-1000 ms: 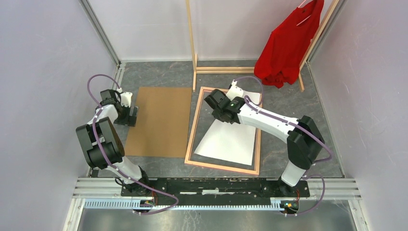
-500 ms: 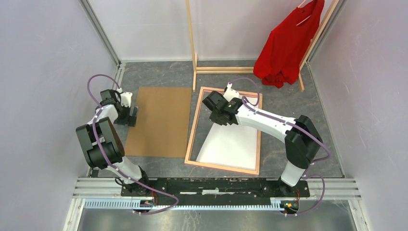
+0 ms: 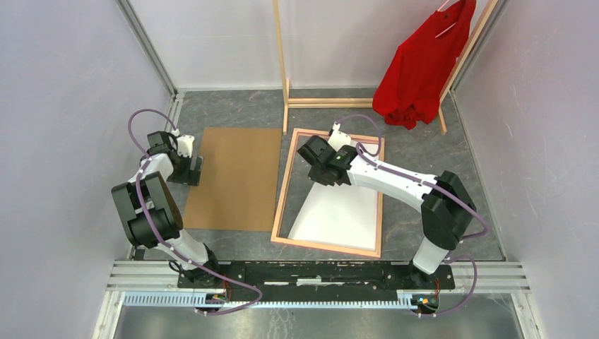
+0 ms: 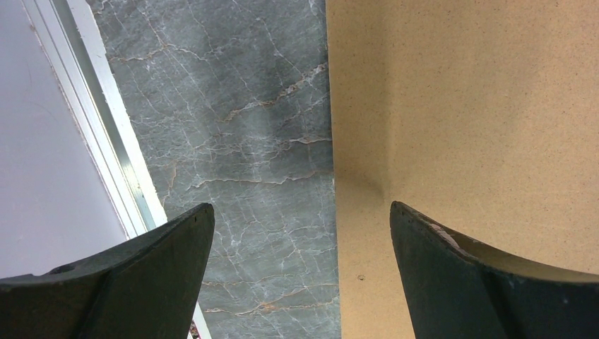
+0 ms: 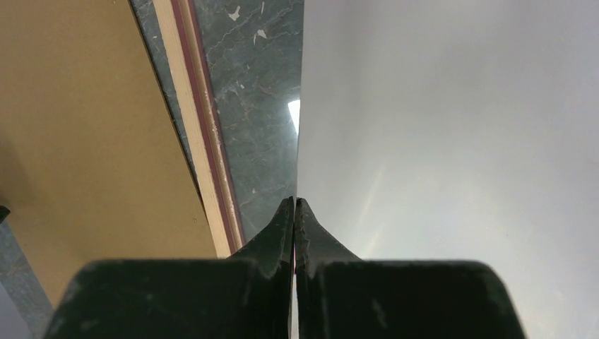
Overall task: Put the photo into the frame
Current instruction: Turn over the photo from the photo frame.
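Photo point(image 3: 339, 215) swung squarer since a second ago; white back up, inside frame point(image 3: 281, 198), right of bench centre. Right gripper point(image 5: 294, 206) pinches photo's edge. Left gripper point(image 4: 302, 208) spread over brown board point(image 4: 459, 106), near left edge.

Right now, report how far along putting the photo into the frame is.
Done: the photo lies white side up inside the frame, but skewed, with bare table along its left. In hand: the right gripper is shut on its left edge. Left: square it up and fit the backing board, lying beside the frame under the open left gripper.
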Motion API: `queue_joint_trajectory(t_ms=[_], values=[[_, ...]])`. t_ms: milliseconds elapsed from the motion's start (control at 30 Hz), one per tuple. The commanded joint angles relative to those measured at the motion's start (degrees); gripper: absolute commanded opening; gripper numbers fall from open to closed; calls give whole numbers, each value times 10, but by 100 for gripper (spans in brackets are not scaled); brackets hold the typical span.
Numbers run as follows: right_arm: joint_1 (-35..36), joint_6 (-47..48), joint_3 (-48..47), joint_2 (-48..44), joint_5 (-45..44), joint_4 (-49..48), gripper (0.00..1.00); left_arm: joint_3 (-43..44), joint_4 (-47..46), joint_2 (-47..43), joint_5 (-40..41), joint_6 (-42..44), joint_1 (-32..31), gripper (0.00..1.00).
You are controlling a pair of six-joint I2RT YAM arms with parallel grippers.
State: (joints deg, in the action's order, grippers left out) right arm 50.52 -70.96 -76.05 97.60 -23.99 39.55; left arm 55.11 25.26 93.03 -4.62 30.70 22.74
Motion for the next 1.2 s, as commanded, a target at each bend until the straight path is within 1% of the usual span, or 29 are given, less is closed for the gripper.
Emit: queue_joint_trajectory(t_ms=[0,167,200,267,333,400,467,600,667,733,967,1100,1167], values=[[-2,44,-30,20,-9,13,0,-1,-4,-9,-9,13,-1,100],[-5,62,-31,30,-5,16,0,0,-4,-7,-8,13,-1,100],[-5,63,-32,32,-4,13,2,0,-4,-7,-8,13,-1,100],[-5,68,-32,34,4,1,17,1,-3,-7,-9,12,-1,100],[-6,73,-34,37,14,-12,38,1,-4,-9,-9,12,-1,100],[-8,83,-34,37,26,-32,55,0,-4,-10,-7,12,-1,100],[-14,95,-29,36,46,-56,70,0,-4,-10,-6,12,-1,100],[-21,116,-13,25,64,-108,91,0,-3,-11,-6,12,-1,100],[-24,124,1,15,72,-137,98,-1,-4,-11,-6,12,-1,100],[-27,135,14,4,80,-169,98,0,-4,-11,-4,12,-1,100],[-31,166,28,-3,102,-207,98,4,-1,-10,-2,14,-1,100],[-27,184,46,8,168,-290,98,21,10,-6,0,10,0,100],[-20,190,32,30,201,-321,98,31,10,-5,8,9,2,100]])
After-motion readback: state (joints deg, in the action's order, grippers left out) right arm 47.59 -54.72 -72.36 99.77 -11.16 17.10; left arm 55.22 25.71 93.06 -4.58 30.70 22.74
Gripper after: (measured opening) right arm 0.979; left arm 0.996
